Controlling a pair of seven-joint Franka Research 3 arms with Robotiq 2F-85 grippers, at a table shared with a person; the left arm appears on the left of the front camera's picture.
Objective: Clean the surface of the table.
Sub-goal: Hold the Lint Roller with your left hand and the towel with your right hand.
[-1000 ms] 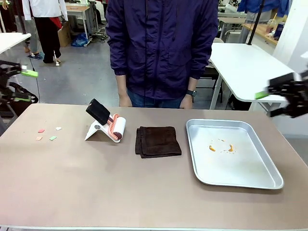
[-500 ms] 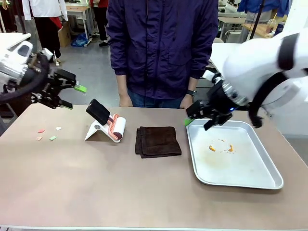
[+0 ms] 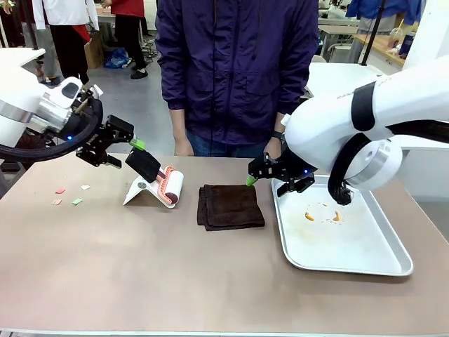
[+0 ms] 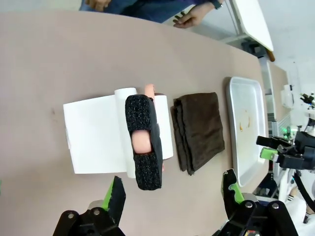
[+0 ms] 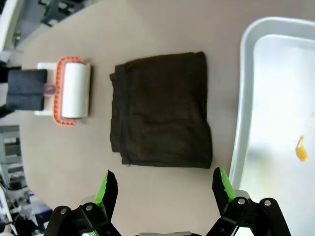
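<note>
the taupe surface is stretching across everything in front of me and carrying all i need. the metal tray is sitting on its right part, holding a few orange crumbs. the folded dark cloth is lying in the middle. my right jaws are hanging wide apart and empty just above it, by the tray side, i judge to take it for wiping. the lint roller is leaning in its white stand, black handle raised for a grip. my left jaws are lining up over that handle, apart, touching nothing. the small paper scraps are lying at the left, probably the roller's job.
</note>
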